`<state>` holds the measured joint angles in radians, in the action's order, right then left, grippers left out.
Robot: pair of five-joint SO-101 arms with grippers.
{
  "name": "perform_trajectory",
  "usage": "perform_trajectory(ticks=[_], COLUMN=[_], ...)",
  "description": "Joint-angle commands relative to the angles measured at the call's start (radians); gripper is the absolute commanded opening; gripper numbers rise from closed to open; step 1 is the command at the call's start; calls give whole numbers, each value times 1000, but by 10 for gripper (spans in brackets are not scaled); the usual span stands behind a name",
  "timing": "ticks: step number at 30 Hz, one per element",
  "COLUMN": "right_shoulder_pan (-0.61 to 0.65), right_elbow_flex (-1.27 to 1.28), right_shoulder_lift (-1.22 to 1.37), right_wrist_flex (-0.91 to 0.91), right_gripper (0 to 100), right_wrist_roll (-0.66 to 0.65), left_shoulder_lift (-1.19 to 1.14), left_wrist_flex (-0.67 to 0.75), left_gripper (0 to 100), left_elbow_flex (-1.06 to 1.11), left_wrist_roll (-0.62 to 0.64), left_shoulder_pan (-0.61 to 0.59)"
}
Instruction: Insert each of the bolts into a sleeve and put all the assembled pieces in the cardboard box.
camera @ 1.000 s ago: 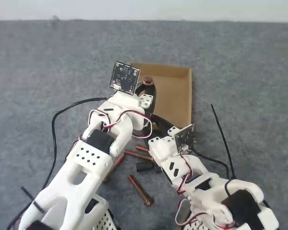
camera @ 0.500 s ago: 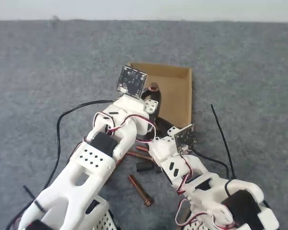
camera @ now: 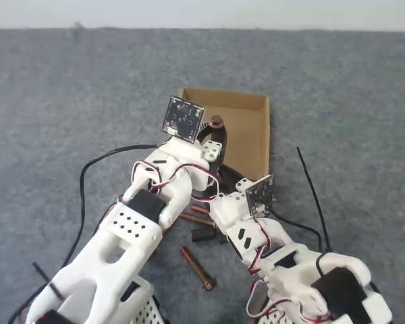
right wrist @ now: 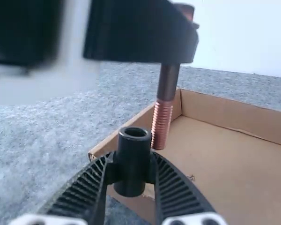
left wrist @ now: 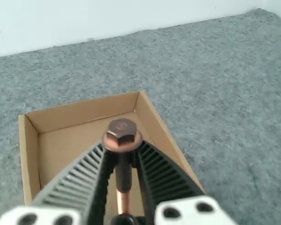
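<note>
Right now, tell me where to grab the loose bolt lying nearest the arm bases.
I'd take the loose bolt mid-shank from straight above, fingers closing across it: it lies flat on the carpet, slanted, with bare carpet either side.

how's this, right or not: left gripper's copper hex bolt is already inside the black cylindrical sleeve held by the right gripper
Not inside: the right wrist view shows the black cylindrical sleeve, bore empty, with the copper hex bolt beside it. The left gripper and right gripper hold them as stated.
</note>
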<state>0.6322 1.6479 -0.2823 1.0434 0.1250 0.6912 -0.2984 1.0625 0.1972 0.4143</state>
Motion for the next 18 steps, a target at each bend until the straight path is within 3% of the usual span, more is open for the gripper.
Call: perform_trajectory(ticks=[1,12,18], right_shoulder_pan=[1,1,1], right_elbow_flex=[18,18,18], right_shoulder_lift=[-44,-42,-42], right_wrist_flex=[-5,-5,-5], right_gripper=[6,6,6], right_wrist_roll=[-18,-18,-18], left_shoulder_lift=[118,192,193], left_wrist_flex=[34,31,31], left_gripper=[12,12,12], left_elbow_flex=[16,53,27], left_wrist_roll=[-9,-8,101], left_shoulder_pan=[0,0,-66])
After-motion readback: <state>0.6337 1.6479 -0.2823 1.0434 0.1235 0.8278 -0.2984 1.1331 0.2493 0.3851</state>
